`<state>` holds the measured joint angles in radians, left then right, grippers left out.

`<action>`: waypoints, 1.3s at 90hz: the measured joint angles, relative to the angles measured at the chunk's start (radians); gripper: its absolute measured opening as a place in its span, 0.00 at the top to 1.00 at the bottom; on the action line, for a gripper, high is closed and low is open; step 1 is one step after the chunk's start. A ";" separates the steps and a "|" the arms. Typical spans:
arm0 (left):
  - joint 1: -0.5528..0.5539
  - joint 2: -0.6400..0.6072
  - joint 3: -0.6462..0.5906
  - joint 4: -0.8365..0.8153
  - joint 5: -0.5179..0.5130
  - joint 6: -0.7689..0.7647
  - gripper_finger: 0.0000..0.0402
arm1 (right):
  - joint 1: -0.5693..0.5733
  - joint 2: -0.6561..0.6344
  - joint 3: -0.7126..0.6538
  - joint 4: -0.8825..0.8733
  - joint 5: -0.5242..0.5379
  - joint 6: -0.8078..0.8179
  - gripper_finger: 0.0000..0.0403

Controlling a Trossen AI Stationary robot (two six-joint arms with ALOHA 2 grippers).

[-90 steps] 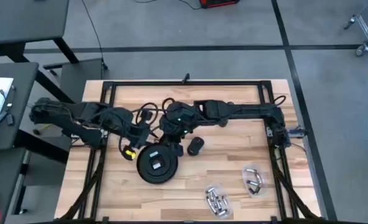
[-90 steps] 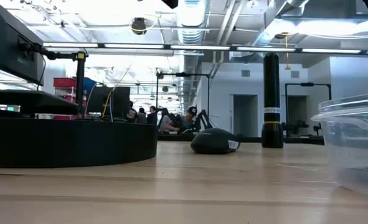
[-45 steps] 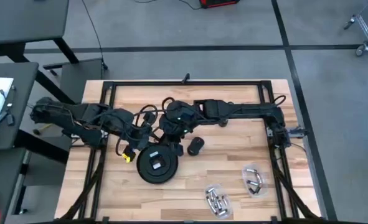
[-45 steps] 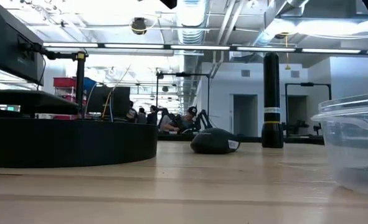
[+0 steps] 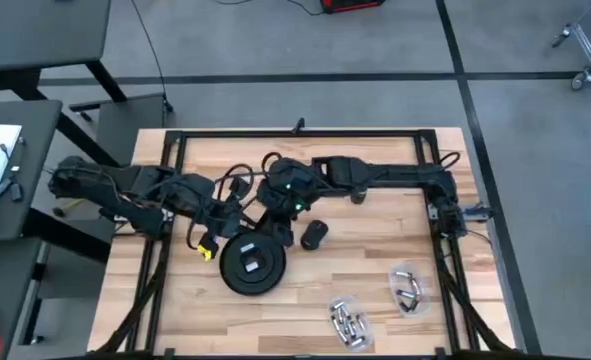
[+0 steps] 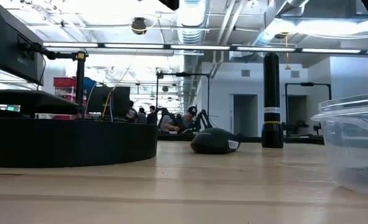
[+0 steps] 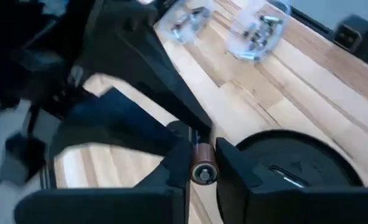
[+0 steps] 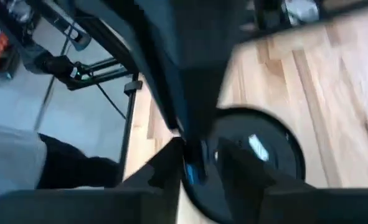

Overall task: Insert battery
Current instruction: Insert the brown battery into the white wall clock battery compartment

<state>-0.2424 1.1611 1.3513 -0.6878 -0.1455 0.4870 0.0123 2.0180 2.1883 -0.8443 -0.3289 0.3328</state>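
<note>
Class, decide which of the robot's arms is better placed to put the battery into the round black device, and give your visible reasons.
Left. The left gripper is shut on the battery beside the round black device. The right gripper hovers there too, its fingers around the battery's far end.

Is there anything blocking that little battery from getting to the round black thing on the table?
Nothing visible does. The left gripper holds the battery right beside the round black device; only bare wood lies between. The right gripper hangs over the device's edge, which might crowd the approach.
</note>
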 joint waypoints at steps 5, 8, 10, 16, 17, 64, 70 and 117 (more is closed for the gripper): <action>-0.005 -0.003 0.033 -0.009 -0.031 -0.019 0.93 | -0.018 -0.019 0.031 -0.059 -0.035 -0.001 0.65; -0.007 -0.006 0.058 -0.016 -0.053 -0.022 0.93 | -0.029 -0.034 0.047 -0.105 -0.054 -0.007 0.61; -0.009 -0.010 0.072 -0.018 -0.068 -0.023 0.93 | -0.035 -0.042 0.055 -0.127 -0.065 -0.010 0.58; -0.020 -0.021 0.114 -0.027 -0.106 -0.020 0.93 | -0.058 -0.075 0.071 -0.144 -0.086 -0.016 0.50; -0.021 -0.023 0.120 -0.028 -0.114 -0.019 0.93 | -0.062 -0.082 0.071 -0.148 -0.086 -0.019 0.49; -0.042 -0.068 0.257 0.100 -0.336 0.141 0.93 | -0.111 -0.130 0.066 0.487 0.046 -0.244 0.36; -0.042 -0.070 0.258 0.129 -0.336 0.151 0.93 | -0.113 -0.118 0.066 0.537 0.048 -0.242 0.36; -0.042 -0.069 0.258 0.228 -0.393 0.329 0.93 | -0.098 -0.114 0.065 0.509 0.041 -0.228 0.35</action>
<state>-0.2840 1.0920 1.6093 -0.4595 -0.5382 0.8164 -0.0859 1.9038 2.2532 -0.3354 -0.2878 0.1043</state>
